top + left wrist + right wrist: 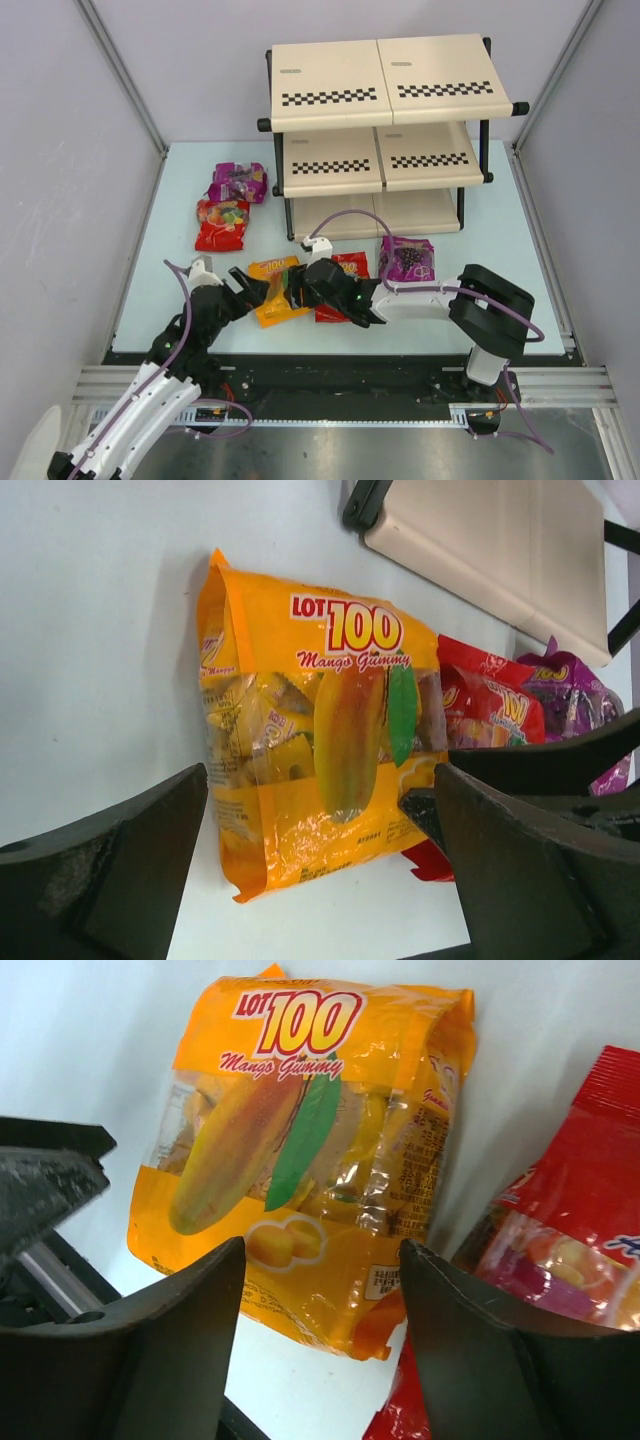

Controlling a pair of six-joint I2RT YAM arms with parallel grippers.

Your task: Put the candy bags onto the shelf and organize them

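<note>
Five candy bags (277, 292) are seen lying on the table (530, 260), in front of or beside the shelf (380, 120), which stands at the far edge. An orange bag (310, 730) lies flat close to the near edge, left of the middle, with its printed face up. A red bag (348, 266) is set just beside it on the right, the two touching at their edges. A purple bag (407, 258) lies further right, near the shelf's lowest board. Toward the left edge, a second red bag (222, 224) is found with a second purple bag (238, 182) directly behind it, the two touching, beside the shelf's left legs.

The left claw (258, 288) is held low at the left side of the orange bag, with its fingers spread wide and nothing gripped; from its wrist camera the bag is seen beyond the open fingers. The right claw (297, 288) is held low over the right part of the orange bag, and part of the red bag is hidden by it. Its fingers are parted, with the bag's lower edge seen between them. Whether the pads touch the bag cannot be told.
</note>
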